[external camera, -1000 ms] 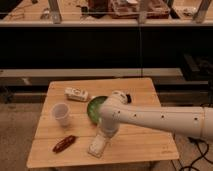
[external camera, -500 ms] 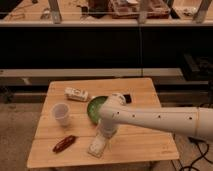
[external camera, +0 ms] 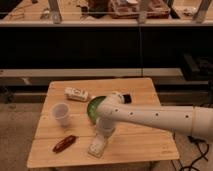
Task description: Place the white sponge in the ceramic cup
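Jaws: gripper [external camera: 103, 132] over far end of sponge [external camera: 97, 148]; cannot tell their opening.
Sponge: flat on worktop [external camera: 145, 142], long axis near-left to far-right.

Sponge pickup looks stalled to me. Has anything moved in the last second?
Only the arm has moved, a little to the left, and nothing was taken or let go. The gripper remains low over the sponge near the front edge of the table. The sponge, cup and bowl lie where they were.
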`<state>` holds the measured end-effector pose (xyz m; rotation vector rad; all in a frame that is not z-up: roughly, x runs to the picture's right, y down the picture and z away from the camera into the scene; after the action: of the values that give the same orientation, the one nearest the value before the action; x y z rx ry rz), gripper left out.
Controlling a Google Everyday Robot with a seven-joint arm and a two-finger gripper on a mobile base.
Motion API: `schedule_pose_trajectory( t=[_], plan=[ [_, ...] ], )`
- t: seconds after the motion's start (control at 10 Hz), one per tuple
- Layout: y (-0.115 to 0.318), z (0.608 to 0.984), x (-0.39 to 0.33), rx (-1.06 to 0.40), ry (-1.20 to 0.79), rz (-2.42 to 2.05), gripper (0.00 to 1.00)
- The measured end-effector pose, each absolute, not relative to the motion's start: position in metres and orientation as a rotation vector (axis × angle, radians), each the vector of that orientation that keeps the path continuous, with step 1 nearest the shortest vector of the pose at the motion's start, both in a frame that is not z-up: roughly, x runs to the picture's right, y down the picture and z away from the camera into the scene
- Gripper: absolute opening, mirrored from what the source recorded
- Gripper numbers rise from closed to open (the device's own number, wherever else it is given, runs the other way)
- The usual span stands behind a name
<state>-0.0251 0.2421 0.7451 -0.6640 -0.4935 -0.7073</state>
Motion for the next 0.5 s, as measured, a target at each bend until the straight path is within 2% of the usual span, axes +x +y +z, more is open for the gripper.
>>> schedule_pose_trajectory(
  t=[0.5],
  plan=[
    [0.2411,0.7441,-0.0304,-0.651,-0.576,-0.835,0.65]
  ],
)
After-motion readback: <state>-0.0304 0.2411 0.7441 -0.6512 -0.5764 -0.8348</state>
